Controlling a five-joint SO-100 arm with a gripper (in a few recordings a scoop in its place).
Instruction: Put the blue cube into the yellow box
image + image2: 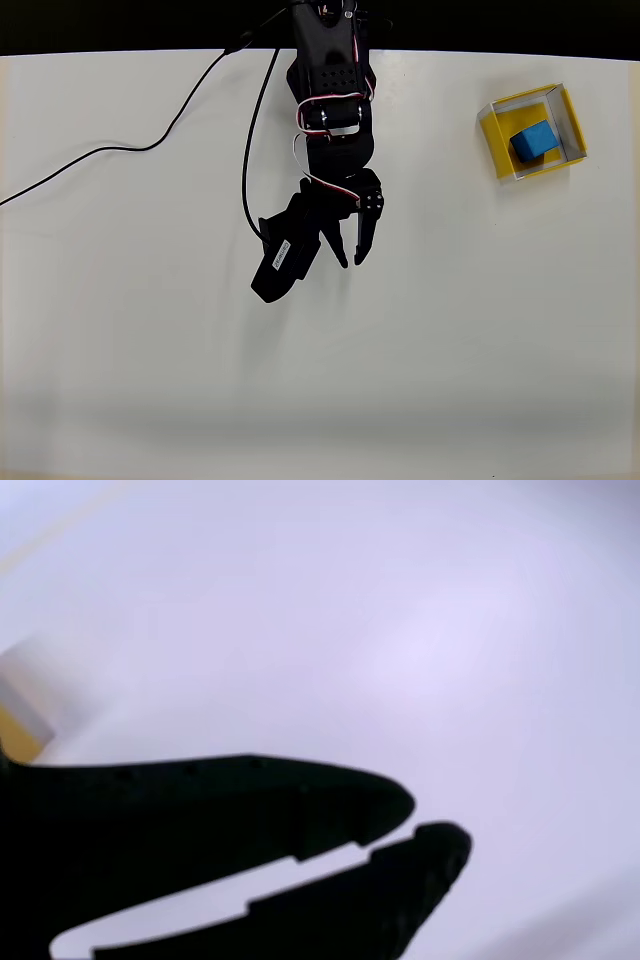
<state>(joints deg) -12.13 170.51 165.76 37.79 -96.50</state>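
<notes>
Overhead view: the small matte bright-blue cube (533,141) is seen resting inside the small square open-topped tray with a yellow floor and thin pale walls (497,138), which lies at about two o'clock on the white table (150,350), near its far edge. The cube sits slightly toward the tray's three o'clock side, upright on the floor. The black two-finger gripper (351,260) hangs near the table's centre, well apart from the tray, pointing toward six o'clock. Its fingers are nearly closed, with only a thin gap between the tips, and nothing is held between them. In the wrist view the same black gripper (415,829) is shown with its tips almost meeting over bare table, and a blurred patch of yellow is glimpsed at nine o'clock.

The placing step is judged to be done, since the cube already lies in the tray. Only a retreat of the arm to rest appears to be called for; no further grasp seems needed.
</notes>
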